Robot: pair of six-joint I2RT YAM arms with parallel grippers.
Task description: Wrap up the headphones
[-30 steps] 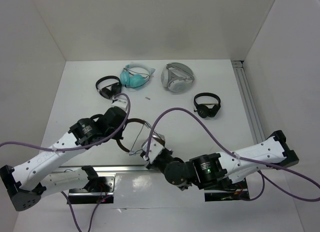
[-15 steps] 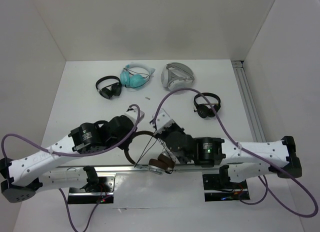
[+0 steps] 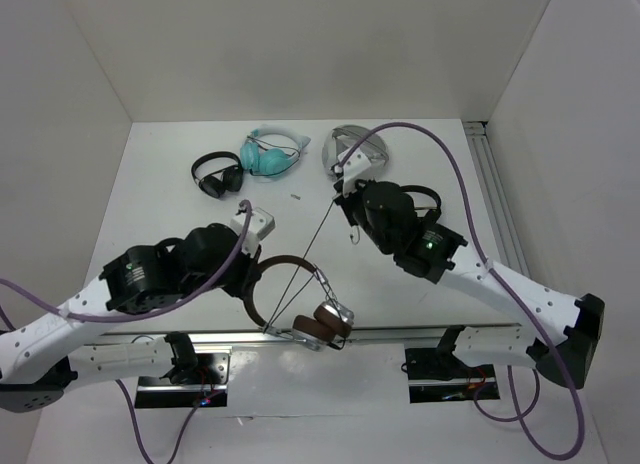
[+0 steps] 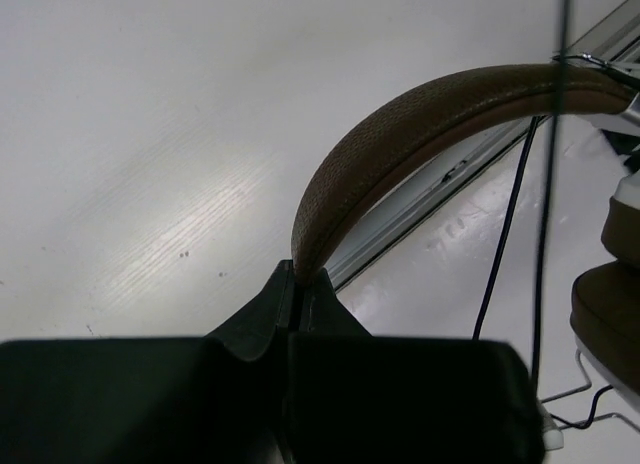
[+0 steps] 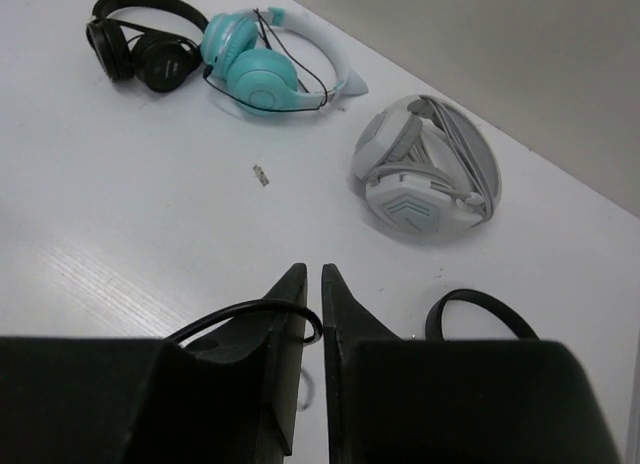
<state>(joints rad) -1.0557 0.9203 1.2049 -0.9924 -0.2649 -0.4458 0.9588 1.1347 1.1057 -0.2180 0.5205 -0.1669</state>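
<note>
Headphones (image 3: pixel 300 306), brown leather-look headband and silver-brown earcups, are sitting clamped in the left fingers (image 4: pixel 268 306); right fingers (image 5: pixel 285 309) are pinching the thin black cable (image 3: pixel 322 232) taut, wrapping looking barely begun.

Bright, even light w/ only soft, faint shadows across the white table (image 3: pixel 160 199). Left wrist view: streaky glare on tabletop just left of the brown headband (image 4: pixel 400 134); cable (image 4: pixel 551 184) right of headband blurs, & fingers (image 4: pixel 255 314) below headband sit dark, out of focus.
</note>
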